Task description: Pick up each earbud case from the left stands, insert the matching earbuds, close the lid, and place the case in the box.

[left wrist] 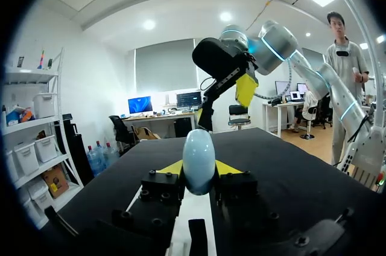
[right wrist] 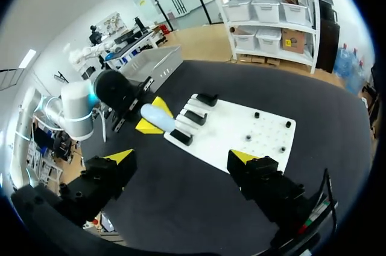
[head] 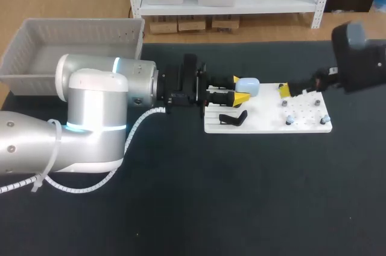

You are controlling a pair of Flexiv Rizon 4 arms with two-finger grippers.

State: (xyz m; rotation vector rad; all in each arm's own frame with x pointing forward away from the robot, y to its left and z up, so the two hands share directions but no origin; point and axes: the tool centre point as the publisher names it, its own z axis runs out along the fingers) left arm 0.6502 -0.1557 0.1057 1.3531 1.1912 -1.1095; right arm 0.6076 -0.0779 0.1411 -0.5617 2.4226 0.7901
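Black table (head: 241, 195), matte cover, runs edge to edge.

Nearest: the left arm comes in low across the left side. The left gripper (head: 240, 87) is clamped on a pale blue earbud case (head: 248, 86), held over the left end of a white board (head: 265, 117).

A black stand (head: 232, 118) sits tilted on the board's near-left part. The earbuds (head: 289, 120), six of them, sit spread over its right half, too small for detail.

The right gripper (head: 288, 91) is over the board's far edge, near the case and not touching it.

Farthest: a grey box (head: 24, 44) at the far-left corner.

Left wrist view only: both yellow tips press the case (left wrist: 199, 156) from opposite sides, so the left gripper (left wrist: 199, 168) holds it firmly, narrow end up.

Right wrist view only: the right gripper (right wrist: 182, 158) has its fingers spread wide, with nothing between them. The board (right wrist: 241, 123) lies ahead of it, and three black stands (right wrist: 196, 117) sit in a row there. The head view shows just one yellow tip of this gripper.
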